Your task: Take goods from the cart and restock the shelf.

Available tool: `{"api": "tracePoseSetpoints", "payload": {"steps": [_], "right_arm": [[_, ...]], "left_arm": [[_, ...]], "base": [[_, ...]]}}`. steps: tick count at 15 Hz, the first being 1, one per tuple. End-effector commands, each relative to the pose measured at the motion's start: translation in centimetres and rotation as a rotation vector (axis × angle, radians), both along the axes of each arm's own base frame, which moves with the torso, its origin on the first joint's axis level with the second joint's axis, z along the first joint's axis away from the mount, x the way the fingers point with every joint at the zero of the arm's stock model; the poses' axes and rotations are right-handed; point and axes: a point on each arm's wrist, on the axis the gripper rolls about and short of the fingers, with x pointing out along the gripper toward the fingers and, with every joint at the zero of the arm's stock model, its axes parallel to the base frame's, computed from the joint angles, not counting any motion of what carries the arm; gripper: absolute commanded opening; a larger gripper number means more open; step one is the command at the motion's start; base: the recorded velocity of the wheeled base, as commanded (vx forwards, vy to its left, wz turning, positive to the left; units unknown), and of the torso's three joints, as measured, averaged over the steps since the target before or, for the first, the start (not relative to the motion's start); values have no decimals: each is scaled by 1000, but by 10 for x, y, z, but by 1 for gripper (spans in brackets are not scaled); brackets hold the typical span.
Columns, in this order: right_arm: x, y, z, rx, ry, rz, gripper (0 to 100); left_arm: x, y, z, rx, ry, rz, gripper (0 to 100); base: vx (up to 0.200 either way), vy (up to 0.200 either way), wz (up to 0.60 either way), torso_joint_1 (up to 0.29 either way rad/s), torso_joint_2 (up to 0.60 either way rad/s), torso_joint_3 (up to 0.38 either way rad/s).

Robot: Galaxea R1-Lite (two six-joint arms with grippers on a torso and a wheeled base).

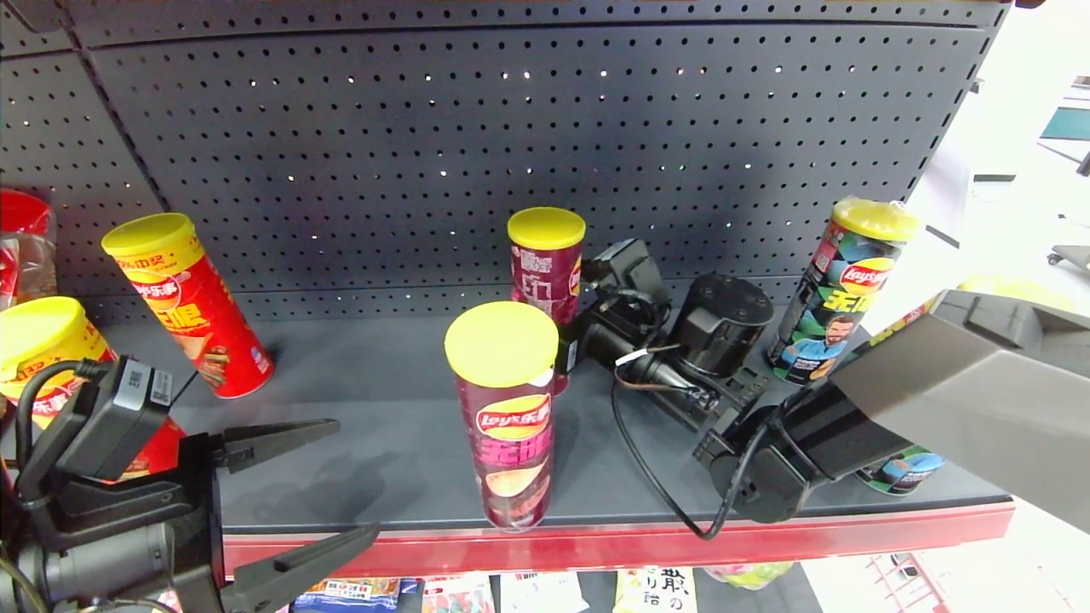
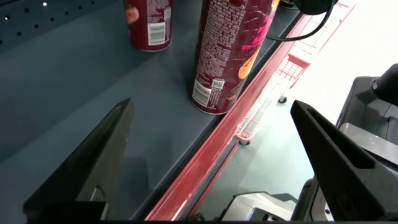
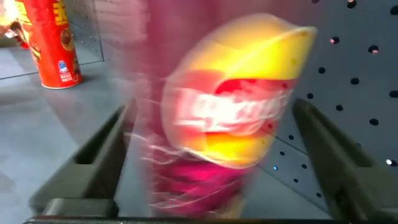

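Left claw (image 1: 356, 477): spread wide, empty, at the front edge of the shelf (image 1: 400, 460), near the front magenta chip can (image 1: 509, 409). Right claw (image 3: 212, 107): spread wide, straddling the rear magenta chip can (image 1: 546, 255), which stands upright near the pegboard (image 1: 426, 128).

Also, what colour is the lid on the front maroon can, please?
The lid is yellow, clearest in the head view.

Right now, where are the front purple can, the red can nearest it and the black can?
front purple can (image 1: 511, 426), head view, on its label.
red can (image 1: 200, 315), head view, on its side.
black can (image 1: 830, 315), head view, on its label.
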Motion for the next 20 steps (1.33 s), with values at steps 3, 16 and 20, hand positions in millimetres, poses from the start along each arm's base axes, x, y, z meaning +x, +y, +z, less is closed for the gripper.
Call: {"api": "tracePoseSetpoints", "payload": {"steps": [3, 16, 20], "right_arm": [[-19, -9, 11, -2, 7, 7, 100], [-65, -46, 45, 41, 18, -34, 100], [-73, -54, 58, 70, -2, -67, 100]], "left_arm": [[1, 0, 0, 0, 2, -2, 100], [4, -2, -1, 4, 13, -8, 100], [4, -3, -2, 5, 14, -13, 100]], "base": [[0, 0, 0, 0, 0, 0], [0, 0, 0, 0, 0, 0], [0, 0, 0, 0, 0, 0]]}}
